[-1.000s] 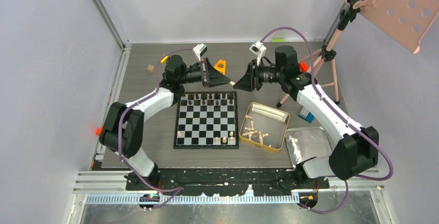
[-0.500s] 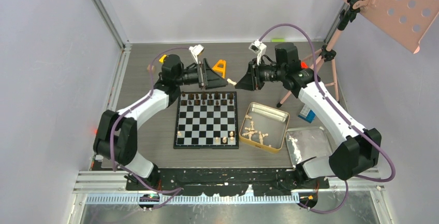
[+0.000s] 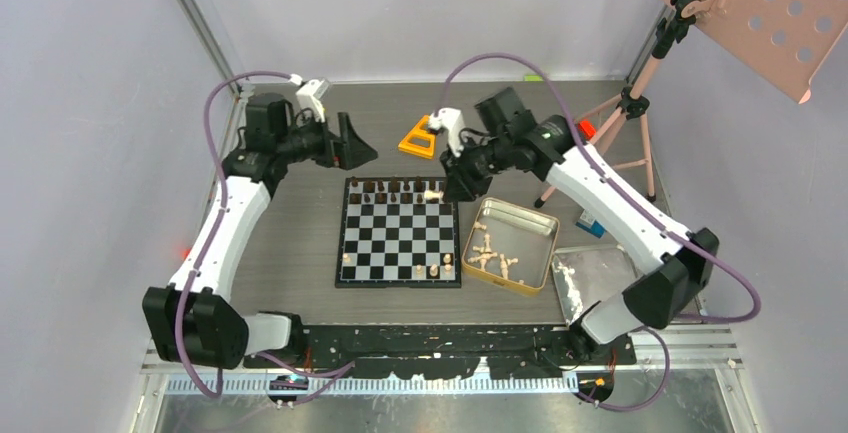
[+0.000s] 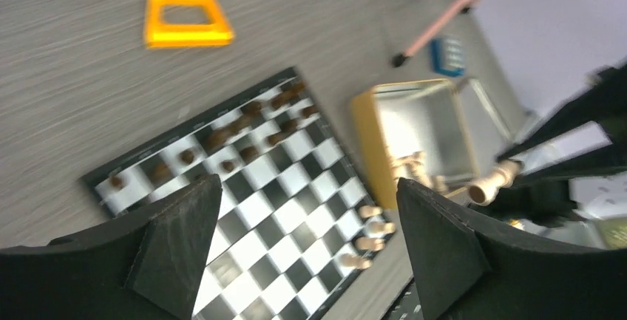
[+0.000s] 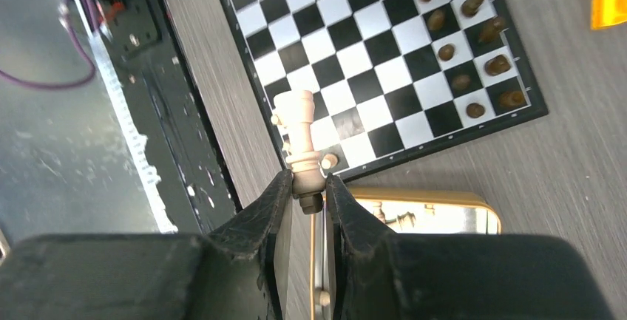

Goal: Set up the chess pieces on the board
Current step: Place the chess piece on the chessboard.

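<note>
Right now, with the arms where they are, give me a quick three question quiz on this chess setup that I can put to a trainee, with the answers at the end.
1. True or false: the left hand is open and holds nothing.
2. What does the right hand grip? A. a dark piece B. a pale piece C. nothing
3. Fill in: the dark pieces stand along the board's ___ edge, seen from the arms' bases.
Key: 1 true. 2 B, pinched by one end. 3 far.
</note>
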`<state>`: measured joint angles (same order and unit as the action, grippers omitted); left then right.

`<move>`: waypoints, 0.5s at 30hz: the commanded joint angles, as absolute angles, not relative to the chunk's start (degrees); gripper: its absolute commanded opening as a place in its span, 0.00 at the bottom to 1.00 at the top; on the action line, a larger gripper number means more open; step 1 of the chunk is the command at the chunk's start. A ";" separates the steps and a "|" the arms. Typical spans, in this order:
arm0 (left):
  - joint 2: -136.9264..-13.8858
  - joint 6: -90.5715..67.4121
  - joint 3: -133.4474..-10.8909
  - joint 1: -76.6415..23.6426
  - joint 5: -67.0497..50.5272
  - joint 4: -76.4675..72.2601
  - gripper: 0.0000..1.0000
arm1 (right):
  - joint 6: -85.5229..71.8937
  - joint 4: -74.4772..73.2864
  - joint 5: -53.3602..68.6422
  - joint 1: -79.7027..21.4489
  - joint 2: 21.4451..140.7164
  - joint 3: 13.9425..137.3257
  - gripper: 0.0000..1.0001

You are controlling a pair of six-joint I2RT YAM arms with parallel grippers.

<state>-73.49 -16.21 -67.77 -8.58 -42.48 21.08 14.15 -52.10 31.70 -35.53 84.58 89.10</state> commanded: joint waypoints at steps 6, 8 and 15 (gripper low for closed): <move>-66.88 4.94 -70.17 3.24 -23.14 46.08 0.99 | 24.97 -67.83 17.94 -47.94 96.98 102.05 0.01; -66.66 6.85 -69.86 4.91 -21.60 48.13 1.00 | 26.02 -71.13 16.84 -49.54 100.51 105.54 0.01; -65.71 7.81 -66.34 11.36 -20.70 48.42 1.00 | 29.98 -79.51 13.58 -54.43 113.07 118.04 0.01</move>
